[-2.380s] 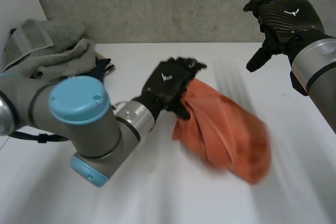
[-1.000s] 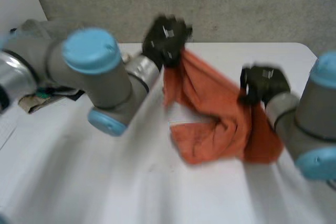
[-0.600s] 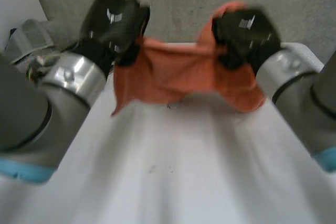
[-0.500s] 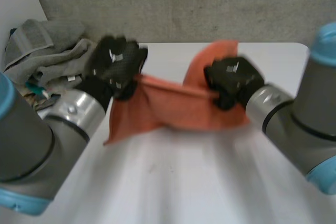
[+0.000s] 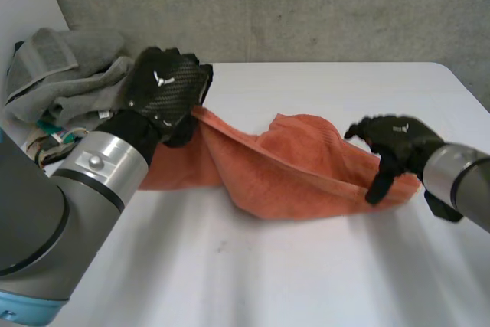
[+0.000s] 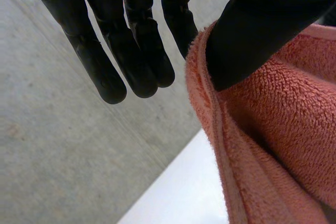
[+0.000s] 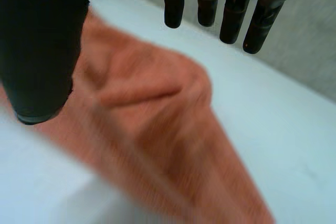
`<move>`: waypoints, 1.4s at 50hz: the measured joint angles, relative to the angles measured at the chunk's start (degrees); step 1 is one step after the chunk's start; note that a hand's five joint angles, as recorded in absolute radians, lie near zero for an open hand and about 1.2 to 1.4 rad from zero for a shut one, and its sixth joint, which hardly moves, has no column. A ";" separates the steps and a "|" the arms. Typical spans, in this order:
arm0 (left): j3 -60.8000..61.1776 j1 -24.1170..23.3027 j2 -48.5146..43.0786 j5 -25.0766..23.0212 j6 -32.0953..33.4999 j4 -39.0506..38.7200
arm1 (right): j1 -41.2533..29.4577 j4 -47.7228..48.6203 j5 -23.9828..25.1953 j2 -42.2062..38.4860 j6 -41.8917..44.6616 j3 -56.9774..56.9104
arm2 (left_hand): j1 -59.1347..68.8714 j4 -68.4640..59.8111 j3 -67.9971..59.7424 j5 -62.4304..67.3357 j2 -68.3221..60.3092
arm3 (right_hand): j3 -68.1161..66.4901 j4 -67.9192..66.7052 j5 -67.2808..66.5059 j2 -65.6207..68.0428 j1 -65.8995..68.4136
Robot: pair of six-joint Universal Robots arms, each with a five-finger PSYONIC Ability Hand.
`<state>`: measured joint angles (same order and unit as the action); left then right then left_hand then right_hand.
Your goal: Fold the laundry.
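An orange towel [image 5: 298,166] lies crumpled across the middle of the white table [image 5: 268,273]. Its left corner is lifted off the table, and my left hand [image 5: 164,91] is shut on it there. In the left wrist view the thumb [image 6: 262,24] presses on the towel's hem [image 6: 210,124] beside the fingers [image 6: 131,45]. My right hand [image 5: 398,142] hovers open just over the towel's right end. Seen from the right wrist, its fingers [image 7: 231,9] are straight and its thumb [image 7: 42,40] stands apart, with the towel [image 7: 157,129] loose beneath them.
A heap of grey laundry [image 5: 69,67] sits at the table's back left corner, close behind my left hand. A concrete wall [image 5: 306,5] runs along the far edge. Bare table stretches in front of the towel.
Both hands held the towel stretched in the air, then brought it down. The right hand has let go and the towel's right end now rests on the table.
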<state>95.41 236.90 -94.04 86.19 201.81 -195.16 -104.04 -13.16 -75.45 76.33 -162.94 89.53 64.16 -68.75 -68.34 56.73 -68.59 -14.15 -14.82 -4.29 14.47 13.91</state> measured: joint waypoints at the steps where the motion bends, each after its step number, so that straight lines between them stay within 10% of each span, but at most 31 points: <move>1: -0.29 0.01 0.14 0.01 -0.04 0.01 | 0.43 -0.10 0.80 0.09 0.49 1.17 | 0.00 0.00 0.00 0.00 0.00 | 0.00 0.00 0.00 0.00 0.00; 20: -8.52 0.68 -0.61 2.74 -0.37 1.82 | 0.57 21.99 2.07 -14.24 2.90 6.47 | 0.00 0.00 0.00 0.00 0.00 | -2.91 -2.27 -3.02 2.46 1.87; 25: -8.84 1.47 -0.11 2.88 -0.35 1.84 | 0.68 22.22 -2.17 -18.49 3.97 1.82 | 0.00 0.00 0.00 0.00 0.00 | -43.08 -42.37 -41.51 43.60 41.40; 29: -8.88 2.34 0.29 3.03 -0.32 1.94 | 1.19 21.97 -4.44 -18.29 4.06 -0.13 | 0.00 0.00 0.00 0.00 0.00 | -50.77 -50.20 -49.39 51.18 46.67; 51: -1.43 12.80 4.28 -0.73 0.27 14.00 | 12.32 -11.20 5.15 15.23 25.93 -10.11 | 0.00 -0.01 0.00 0.00 0.00 | -53.47 -53.24 -51.71 52.96 47.00; 60: -5.91 14.90 -9.79 -6.00 1.16 13.30 | 5.66 -12.13 -0.85 7.73 32.84 -12.19 | 0.00 -0.01 0.00 0.00 0.00 | -53.47 -53.24 -51.71 52.96 47.00; 70: -34.89 14.56 -25.33 -5.26 6.10 1.73 | -3.59 16.14 -14.78 -8.70 27.94 -30.10 | 0.00 -0.02 -0.07 0.00 -0.09 | -53.47 -53.26 -51.72 52.96 47.00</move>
<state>60.52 251.46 -119.37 80.93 207.91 -193.43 -107.63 2.98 -90.23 67.63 -135.00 59.43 64.16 -68.78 -68.41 56.73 -68.68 -67.62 -68.08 -56.00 67.43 60.91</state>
